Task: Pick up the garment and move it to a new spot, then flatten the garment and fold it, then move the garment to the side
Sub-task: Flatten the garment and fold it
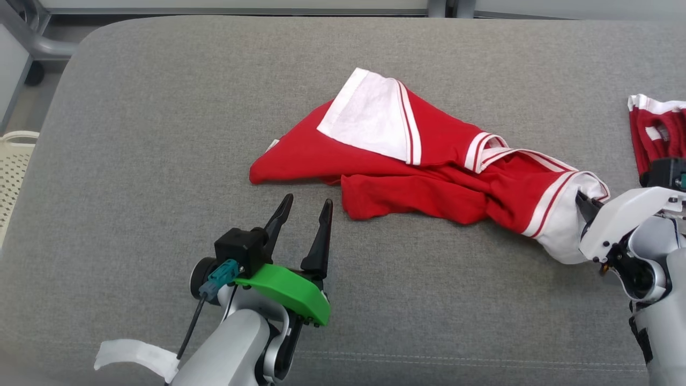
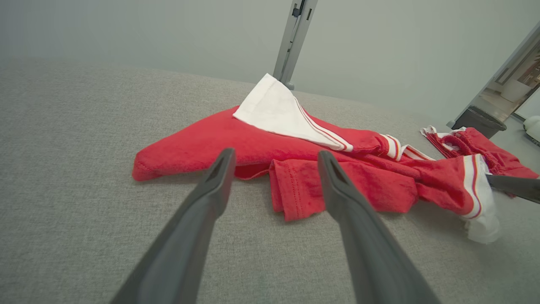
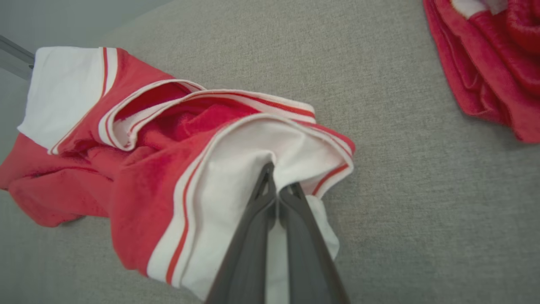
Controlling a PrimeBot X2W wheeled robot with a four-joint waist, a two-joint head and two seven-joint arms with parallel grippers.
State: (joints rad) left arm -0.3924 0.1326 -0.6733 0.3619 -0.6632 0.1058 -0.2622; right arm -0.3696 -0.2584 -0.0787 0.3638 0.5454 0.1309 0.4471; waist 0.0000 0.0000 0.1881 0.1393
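- Locate the red garment with white panels and striped trim (image 1: 429, 182) crumpled near the centre of the grey upholstered surface (image 1: 161, 161), stretched out toward the right.
- Right gripper (image 3: 276, 181): fingers together, clamped on the white, stripe-edged end of the garment at its right extremity, with cloth bunched around the fingertips.
- Left gripper (image 1: 309, 202): fingers apart, holding nothing, just short of the near red edge, not touching it.
- Handling, as judged: light, limp, soft knit with no stiffness. Expect sagging from any single hold, folds dragging across the woven upholstery, and layers clinging to one another.
- Take hold at hems and corners, never mid-panel. For the free gripper, prefer the near red hemmed flap (image 2: 291, 190) just beyond its fingertips, or the red corner at the far left (image 1: 260, 174).
- Pinch a single layer where possible; confirm before lifting, given the overlapping folds.
- Keep clear of the second red-and-white garment (image 1: 656, 134) at the right edge, apart from the held one but near the right gripper.
- Container: pale perforated basket (image 1: 13, 177) beyond the left edge of the surface; contents cannot be told.
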